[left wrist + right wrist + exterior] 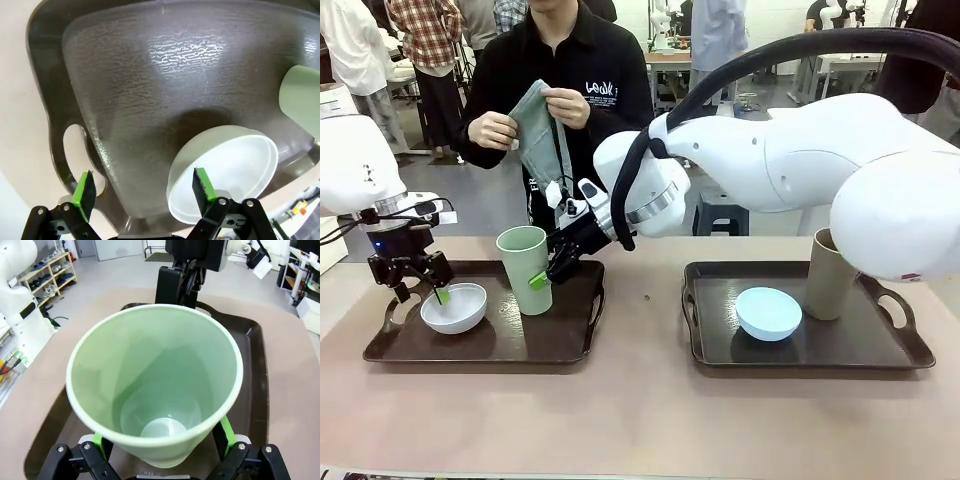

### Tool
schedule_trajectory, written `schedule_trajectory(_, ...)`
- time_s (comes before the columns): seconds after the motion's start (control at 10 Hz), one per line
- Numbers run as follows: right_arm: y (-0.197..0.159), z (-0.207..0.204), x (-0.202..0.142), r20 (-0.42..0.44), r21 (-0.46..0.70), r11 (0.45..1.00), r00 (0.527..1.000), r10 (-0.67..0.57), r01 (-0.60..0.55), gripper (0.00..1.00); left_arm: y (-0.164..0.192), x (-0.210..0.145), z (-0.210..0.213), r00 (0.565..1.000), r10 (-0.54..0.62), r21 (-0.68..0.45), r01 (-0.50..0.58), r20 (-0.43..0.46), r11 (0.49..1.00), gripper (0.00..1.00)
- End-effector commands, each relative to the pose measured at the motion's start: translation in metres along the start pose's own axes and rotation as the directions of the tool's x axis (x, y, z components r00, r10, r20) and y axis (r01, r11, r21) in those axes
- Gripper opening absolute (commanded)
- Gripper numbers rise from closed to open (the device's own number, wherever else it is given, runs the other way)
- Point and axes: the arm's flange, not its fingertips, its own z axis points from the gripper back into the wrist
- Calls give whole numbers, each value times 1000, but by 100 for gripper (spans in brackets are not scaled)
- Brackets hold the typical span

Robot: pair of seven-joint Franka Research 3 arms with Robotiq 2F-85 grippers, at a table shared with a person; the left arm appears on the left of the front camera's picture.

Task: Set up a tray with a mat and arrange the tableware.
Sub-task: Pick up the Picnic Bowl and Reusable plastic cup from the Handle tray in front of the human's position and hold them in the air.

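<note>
Right claw (164, 437), spread wide around the green cup (150, 385) on the left tray (520, 340), and left claw (144, 185), released astride the rim of the white bowl (235, 165): grasping stage, apparently; next, closing squarely, then lifting.

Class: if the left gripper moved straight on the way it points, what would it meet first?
Probably the small white round bowl: one finger of the left gripper lines up with its near rim, the other with the dark brown plastic tray by its handle. Depth is unclear.
</note>
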Motion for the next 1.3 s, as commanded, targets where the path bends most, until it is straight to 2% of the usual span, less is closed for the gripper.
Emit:
schedule_trajectory(0.0,-9,-10,6,-27,28,999,999,24,-23,100,0,3,1,1000,-7,7,7,-6,1000,100)
schedule_trajectory(0.1,-10,-11,6,-24,53,998,999,27,-25,41,0,3,1,1000,-19,11,20,-18,1000,53)
schedule_trajectory(0.2,-10,-11,6,-23,53,998,999,25,-24,41,0,3,3,1000,-19,10,19,-18,1000,51)
schedule_trajectory(0.3,-9,-9,5,-19,50,998,1000,25,-24,0,-2,1,4,1000,-18,15,18,-17,1000,3)
schedule_trajectory(0.4,-9,-9,4,-16,53,998,1000,27,-26,36,-2,1,6,1000,-19,14,19,-17,1000,1)
schedule_trajectory(0.5,-9,-9,4,-14,55,998,999,30,-29,0,-2,1,6,1000,-17,15,18,-16,1000,0)
schedule_trajectory(0.7,-9,-9,2,-12,61,998,999,34,-33,0,-2,2,4,1000,-11,16,11,-21,1000,0)
schedule_trajectory(0.8,-9,-8,1,-10,61,998,999,33,-33,24,-1,3,4,1000,-3,18,3,-21,1000,7)
schedule_trajectory(0.9,-9,-7,0,-7,59,998,999,34,-34,24,0,4,4,1000,2,15,-2,-25,1000,0)
schedule_trajectory(1.0,-8,-4,-1,-4,56,998,999,33,-33,0,0,4,4,1000,3,17,-3,-26,1000,0)
schedule_trajectory(1.1,-7,-1,-1,2,52,998,999,36,-36,24,-1,5,4,1000,5,20,-4,-25,1000,0)
schedule_trajectory(1.2,-5,1,-2,3,49,998,999,38,-39,0,-3,5,5,1000,4,28,-4,-22,1000,0)
